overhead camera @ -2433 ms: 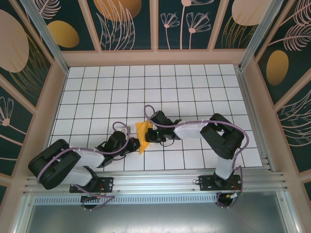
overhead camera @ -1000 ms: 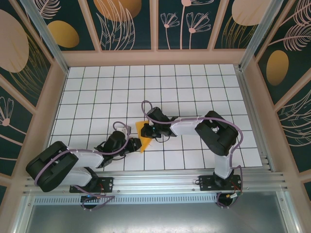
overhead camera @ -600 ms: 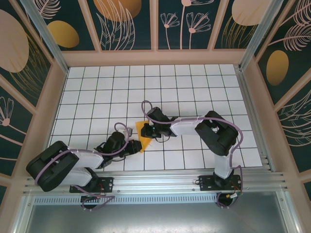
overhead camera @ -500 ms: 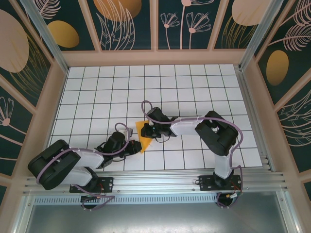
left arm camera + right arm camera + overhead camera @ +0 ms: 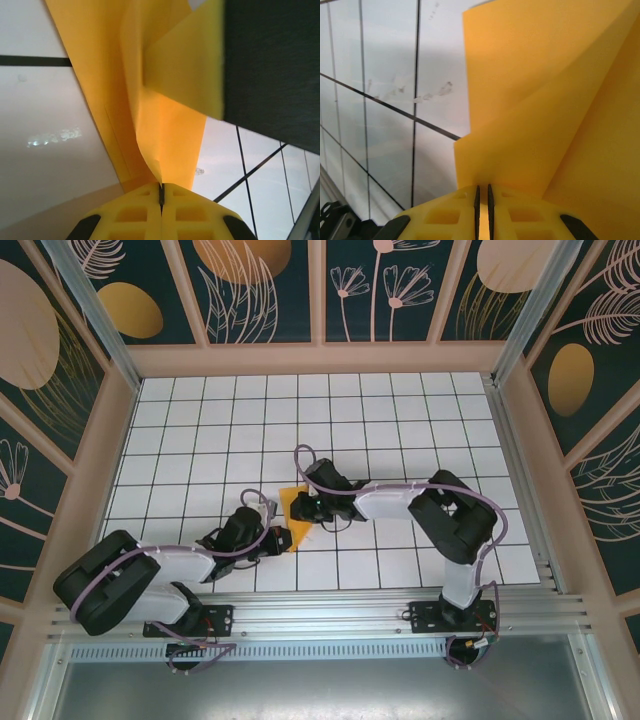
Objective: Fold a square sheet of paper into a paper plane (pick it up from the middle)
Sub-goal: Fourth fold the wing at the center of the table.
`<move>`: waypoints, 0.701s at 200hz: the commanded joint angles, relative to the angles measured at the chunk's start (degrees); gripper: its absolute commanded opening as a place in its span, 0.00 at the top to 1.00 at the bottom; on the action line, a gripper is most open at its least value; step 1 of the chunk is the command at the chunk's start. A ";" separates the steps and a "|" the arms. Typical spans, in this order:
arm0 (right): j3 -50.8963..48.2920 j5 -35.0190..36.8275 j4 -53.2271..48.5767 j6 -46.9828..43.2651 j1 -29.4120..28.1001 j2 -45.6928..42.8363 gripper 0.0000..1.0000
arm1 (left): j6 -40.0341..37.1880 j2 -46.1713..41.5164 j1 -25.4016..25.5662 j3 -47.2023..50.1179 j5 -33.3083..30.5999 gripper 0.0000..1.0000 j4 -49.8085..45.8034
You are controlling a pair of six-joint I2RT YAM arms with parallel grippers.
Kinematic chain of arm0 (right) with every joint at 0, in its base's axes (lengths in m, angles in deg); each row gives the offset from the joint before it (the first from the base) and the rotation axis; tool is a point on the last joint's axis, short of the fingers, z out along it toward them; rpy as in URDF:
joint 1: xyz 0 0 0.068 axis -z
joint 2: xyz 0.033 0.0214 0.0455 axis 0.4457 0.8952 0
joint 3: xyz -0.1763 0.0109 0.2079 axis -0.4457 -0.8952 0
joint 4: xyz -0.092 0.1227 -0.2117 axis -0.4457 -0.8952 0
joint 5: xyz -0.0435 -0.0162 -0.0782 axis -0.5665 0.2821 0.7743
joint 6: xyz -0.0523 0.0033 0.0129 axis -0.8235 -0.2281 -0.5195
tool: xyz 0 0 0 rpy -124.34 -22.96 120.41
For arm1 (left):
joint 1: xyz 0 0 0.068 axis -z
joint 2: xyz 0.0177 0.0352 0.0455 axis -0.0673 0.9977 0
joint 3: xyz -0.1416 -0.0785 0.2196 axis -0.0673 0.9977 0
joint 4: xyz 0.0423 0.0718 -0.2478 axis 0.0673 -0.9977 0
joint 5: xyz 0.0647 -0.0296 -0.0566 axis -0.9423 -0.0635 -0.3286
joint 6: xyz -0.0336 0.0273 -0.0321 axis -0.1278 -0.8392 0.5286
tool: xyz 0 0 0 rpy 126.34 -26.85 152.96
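The square sheet of paper [image 5: 291, 521] is orange-yellow, folded and creased, and rests on the white grid table [image 5: 400, 430] between both grippers. My left gripper [image 5: 272, 538] meets it from the lower left. In the left wrist view its jaws [image 5: 161, 186] are pressed together, with a raised flap of the paper [image 5: 165, 125] running into the seam. My right gripper [image 5: 299, 507] comes in from the right. Its jaws [image 5: 482, 187] stand a thin slit apart with a fold of the paper [image 5: 545, 100] between them. Most of the sheet's middle lies hidden under the right gripper in the top view.
The right arm's dark body [image 5: 272, 65] hangs close over the paper at the upper right of the left wrist view. Wooden walls [image 5: 320, 358] fence the table. An aluminium rail [image 5: 380, 612] runs along the near edge by the arm bases.
My left gripper has closed onto the paper's flap and crept slightly right. The right gripper's jaws have eased apart a little. The paper has barely shifted.
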 commanded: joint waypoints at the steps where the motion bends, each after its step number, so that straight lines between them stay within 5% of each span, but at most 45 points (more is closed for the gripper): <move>1: -1.41 -0.86 0.14 -0.19 0.38 -3.69 0.82 | -3.15 -0.46 0.67 -1.18 -3.62 1.00 -4.91; 140: 2.02 -4.95 0.45 -1.62 1.17 3.90 0.83 | -1.07 8.83 5.57 0.66 -3.03 1.00 3.33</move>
